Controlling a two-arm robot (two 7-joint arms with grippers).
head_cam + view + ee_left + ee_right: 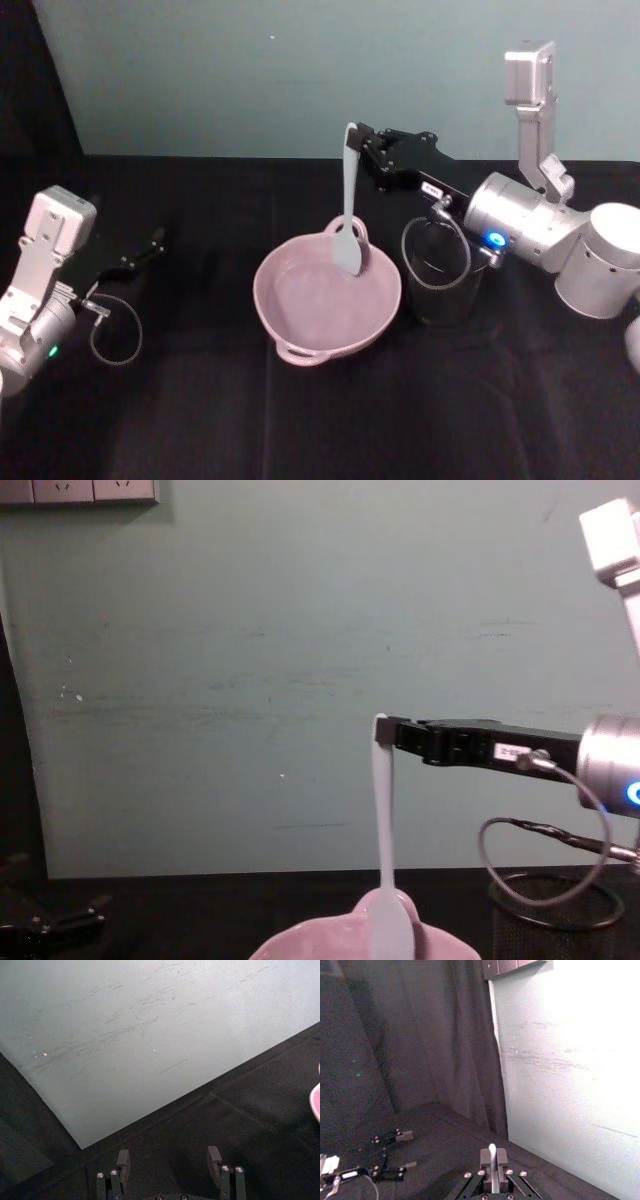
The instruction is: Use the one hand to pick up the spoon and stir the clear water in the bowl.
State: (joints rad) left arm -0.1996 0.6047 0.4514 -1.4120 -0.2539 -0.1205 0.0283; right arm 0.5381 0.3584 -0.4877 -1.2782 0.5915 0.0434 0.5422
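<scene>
My right gripper (362, 150) is shut on the top of the spoon (348, 205), a long white utensil hanging upright with its paddle end down inside the pink bowl (290, 325). In the chest view the right gripper (392, 734) holds the spoon (384, 850) above the bowl (300, 944). The right wrist view has the spoon's handle tip (492, 1156) clamped between the fingers (484, 1157). I cannot make out the clear water in the bowl. My left gripper (158, 238) rests open at the table's left, seen open in its wrist view (167, 1160).
A black wire-mesh cup (440, 272) stands right beside the bowl, under my right wrist. The black cloth (200, 420) covers the table, and a pale green wall (250, 70) rises behind it. The bowl's rim (315, 1102) edges into the left wrist view.
</scene>
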